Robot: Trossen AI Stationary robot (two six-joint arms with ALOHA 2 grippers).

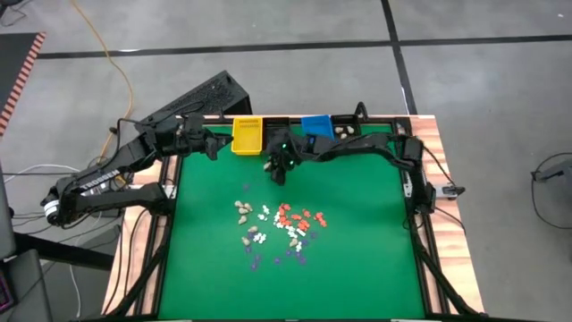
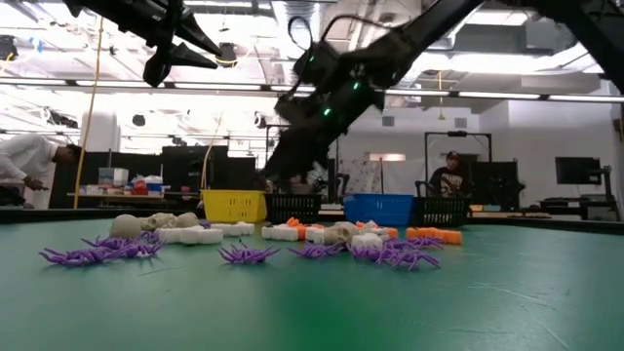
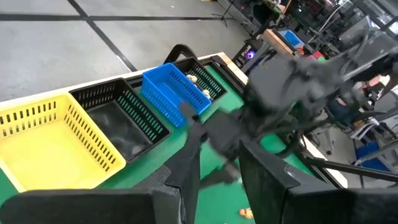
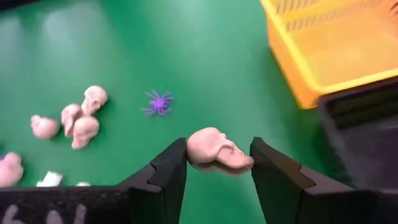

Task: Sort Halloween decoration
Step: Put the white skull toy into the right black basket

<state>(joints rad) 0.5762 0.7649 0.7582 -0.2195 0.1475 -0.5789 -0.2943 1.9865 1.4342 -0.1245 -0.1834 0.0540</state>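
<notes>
The Halloween decoration (image 1: 279, 228) lies as a loose scatter of beige skulls, white, orange and purple pieces in the middle of the green mat. My right gripper (image 1: 279, 170) hangs above the mat between that scatter and the bins at the far edge, shut on one beige skull (image 4: 211, 149). Other skulls (image 4: 78, 121) and a purple spider (image 4: 158, 102) lie on the mat below it. My left gripper (image 1: 211, 148) waits in the air beside the yellow bin (image 1: 248, 134), open with nothing between its fingers (image 3: 186, 171). My right gripper pinches the beige skull between its two fingers, one finger on the rounded cranium end (image 4: 191, 148) and the other on the jaw end (image 4: 247, 163). The fingers slant downward from the table's right. The skull lies sideways across the gap, lifted clear of the mat.
A row of bins stands along the far edge: yellow (image 3: 50, 143), black (image 3: 118, 118), blue (image 3: 171, 93), and another black one (image 3: 202, 81) with beige pieces in it. A wooden border (image 1: 440, 215) frames the mat. People show in the room behind the table.
</notes>
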